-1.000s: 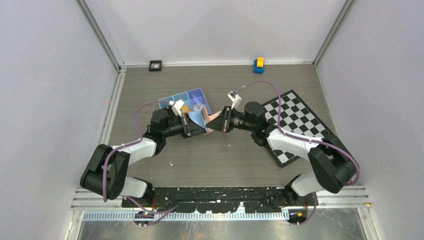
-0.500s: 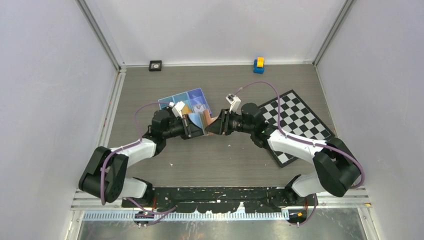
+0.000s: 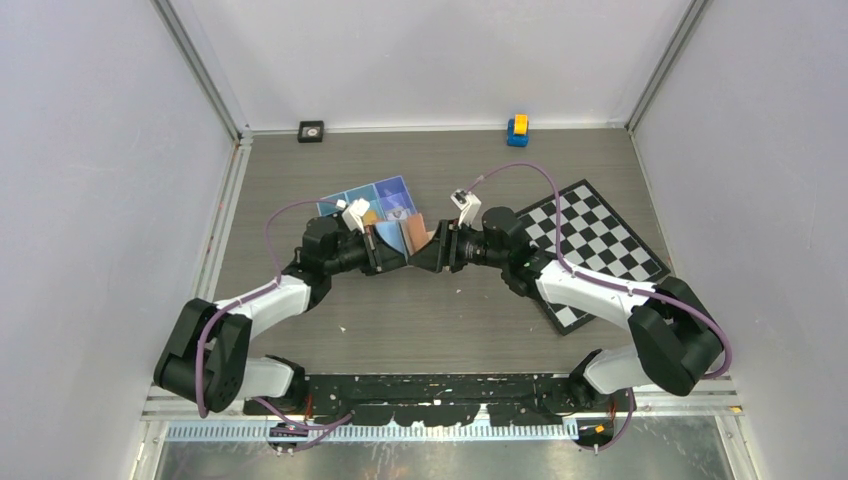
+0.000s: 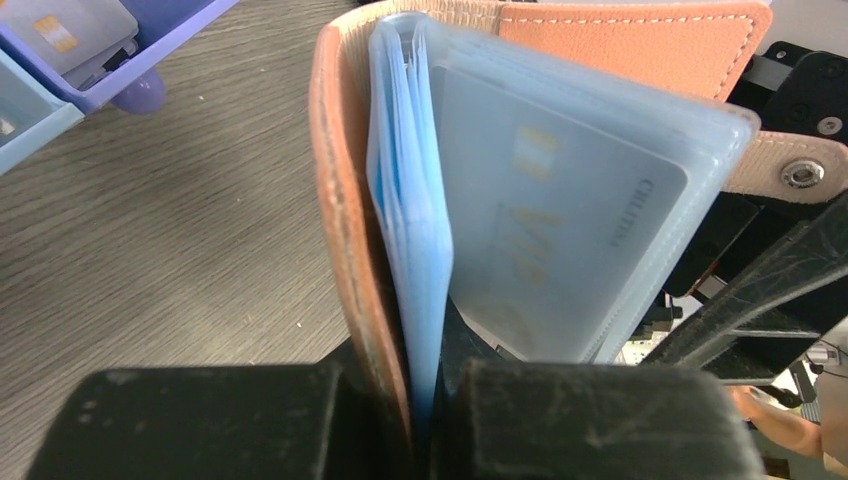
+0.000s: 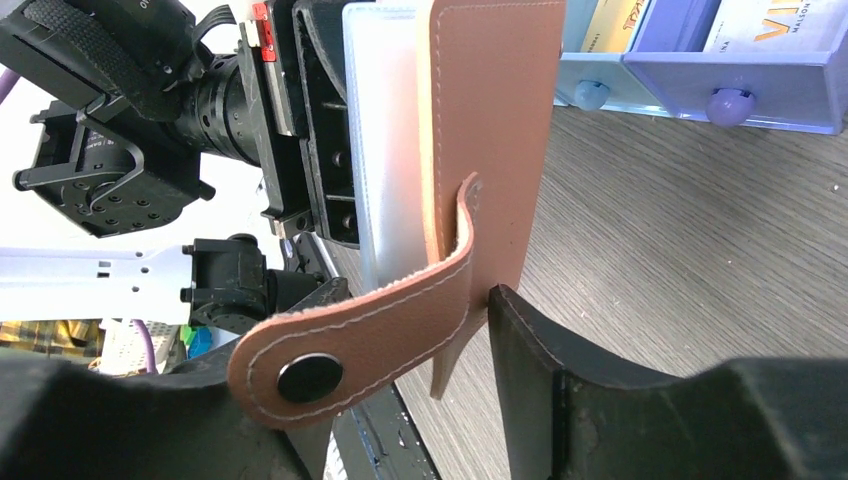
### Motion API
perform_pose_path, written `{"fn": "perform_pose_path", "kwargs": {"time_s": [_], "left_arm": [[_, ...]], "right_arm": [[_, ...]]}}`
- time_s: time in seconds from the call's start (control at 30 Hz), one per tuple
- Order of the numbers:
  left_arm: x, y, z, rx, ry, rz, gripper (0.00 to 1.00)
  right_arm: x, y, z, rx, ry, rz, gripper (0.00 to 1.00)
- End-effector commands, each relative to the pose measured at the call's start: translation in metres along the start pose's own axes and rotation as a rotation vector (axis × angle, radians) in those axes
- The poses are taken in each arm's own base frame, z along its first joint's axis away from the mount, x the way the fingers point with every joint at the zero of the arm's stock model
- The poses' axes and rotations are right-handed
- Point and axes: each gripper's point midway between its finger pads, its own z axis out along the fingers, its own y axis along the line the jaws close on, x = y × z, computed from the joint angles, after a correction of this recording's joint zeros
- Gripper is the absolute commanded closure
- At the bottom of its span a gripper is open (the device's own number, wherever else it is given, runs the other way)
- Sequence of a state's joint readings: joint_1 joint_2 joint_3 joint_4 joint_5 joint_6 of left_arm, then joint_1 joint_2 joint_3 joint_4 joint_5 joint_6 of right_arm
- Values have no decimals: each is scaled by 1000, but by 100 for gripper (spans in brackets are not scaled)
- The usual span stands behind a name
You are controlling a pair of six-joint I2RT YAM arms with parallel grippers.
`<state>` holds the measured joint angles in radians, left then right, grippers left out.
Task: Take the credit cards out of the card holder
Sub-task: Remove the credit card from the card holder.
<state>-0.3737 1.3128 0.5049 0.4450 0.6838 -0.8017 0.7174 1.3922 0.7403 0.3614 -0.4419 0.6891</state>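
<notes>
Tan leather marks the card holder (image 3: 405, 238), which is open between your two tools, just in front of the blue compartment tray (image 3: 335, 207). Your left tool (image 4: 425, 400) is clamped tight on one cover together with the clear plastic sleeves (image 4: 410, 200), and a pale credit card (image 4: 550, 230) shows through the outer sleeve. Your right tool (image 5: 390, 390) has its jaws parted around the free flap and the snap strap (image 5: 350, 330), gripping nothing. The strap drapes over one finger, and the other finger seems to just meet the flap's edge, though the wrist view leaves that unclear.
</notes>
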Motion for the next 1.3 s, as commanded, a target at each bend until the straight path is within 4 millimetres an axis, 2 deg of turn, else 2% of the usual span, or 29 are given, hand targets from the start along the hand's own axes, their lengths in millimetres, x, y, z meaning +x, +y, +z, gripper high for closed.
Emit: {"fn": "perform_pose_path", "kwargs": {"time_s": [0.0,0.3,0.57,0.67,0.9,1.0,1.13,1.27], "left_arm": [[-16,-15,3,25,-30,72,100],[-13,-14,6,-2,-16,89,100],[-12,-14,7,-12,-6,95,100],[-12,-14,7,-10,-5,96,100],[-11,-16,7,3,-3,100,100],[-10,-19,7,15,-1,103,100],[-10,-22,8,25,2,109,100],[-10,-23,8,29,2,116,100]], "right_arm": [[-6,9,-3,-24,-22,-35,39],[-4,2,-1,34,-17,-51,36],[-4,-1,0,60,-14,-54,39],[-4,1,-1,50,-16,-56,49],[-7,9,-4,12,-36,-64,54],[-7,13,-5,-9,-37,-64,55],[-8,15,-6,-14,-50,-65,48],[-10,8,-6,29,-55,-64,55]]}}
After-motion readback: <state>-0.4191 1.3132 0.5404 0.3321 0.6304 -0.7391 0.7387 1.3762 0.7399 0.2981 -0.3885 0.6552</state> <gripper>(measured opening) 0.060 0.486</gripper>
